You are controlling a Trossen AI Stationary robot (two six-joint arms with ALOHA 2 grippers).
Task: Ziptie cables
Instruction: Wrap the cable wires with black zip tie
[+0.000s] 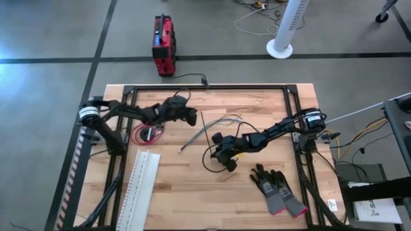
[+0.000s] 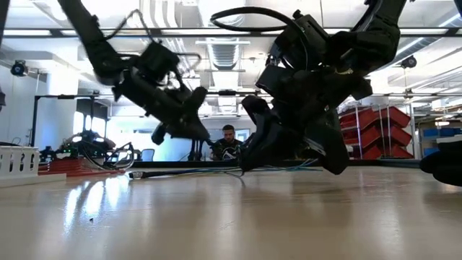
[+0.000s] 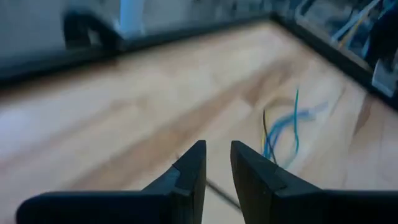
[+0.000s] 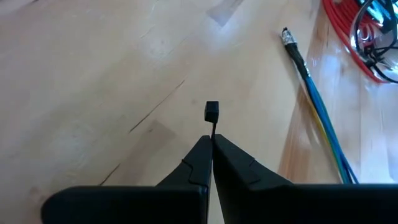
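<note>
Wooden planks make up the bench [image 1: 192,192], framed by a dark metal rail and standing on a grey floor. On it, the cables lie in two groups. A red and black coil [image 1: 146,133] sits near the left edge, just beside the left arm. A bundle of thin cables [image 1: 204,130] stretches across the middle, its long axis running diagonally from a plug end toward the near left up to loose strands fanning toward the far right; the right wrist view shows the plug end [image 4: 287,36] and blue and yellow strands inside.

At the bench's centre right, the right gripper [image 1: 223,154] hangs low, its fingers pressed together on a thin black ziptie [image 4: 211,112] whose small square head sticks out past the tips. A black cable loop [image 1: 210,164] curves beside it. The left gripper [image 1: 190,117] hovers over the far left part of the bench, fingers slightly parted and holding nothing.

Black gloves [image 1: 276,186] lie near the right front corner, and a long white slotted strip [image 1: 141,186] runs along the left front. Beyond the far edge a red box [image 1: 163,43] and a white fan base [image 1: 280,46] stand on the floor. A person [image 2: 228,141] sits in the room behind.
</note>
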